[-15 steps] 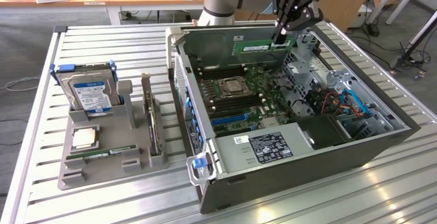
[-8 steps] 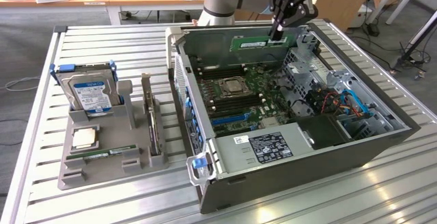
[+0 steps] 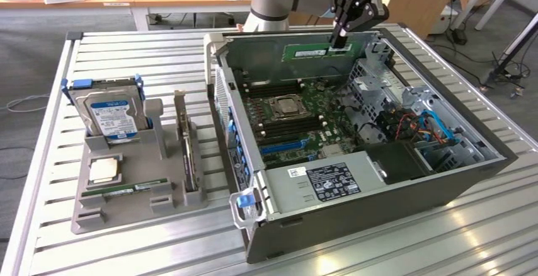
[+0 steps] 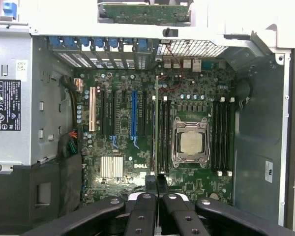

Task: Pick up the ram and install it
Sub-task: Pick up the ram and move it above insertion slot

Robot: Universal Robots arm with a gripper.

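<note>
We log gripper [image 3: 339, 43] jaws clamped narrow on ram [image 3: 308, 52], over case [image 3: 404, 207], 1 o'clock of CPU socket [image 3: 288, 108].

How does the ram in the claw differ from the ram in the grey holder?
The held ram is clamped in the claw, raised over the open computer case; the other ram sits in the grey holder beside the case. The held ram hangs on edge, label face showing; the other ram lies low. Both are narrow green sticks.
</note>
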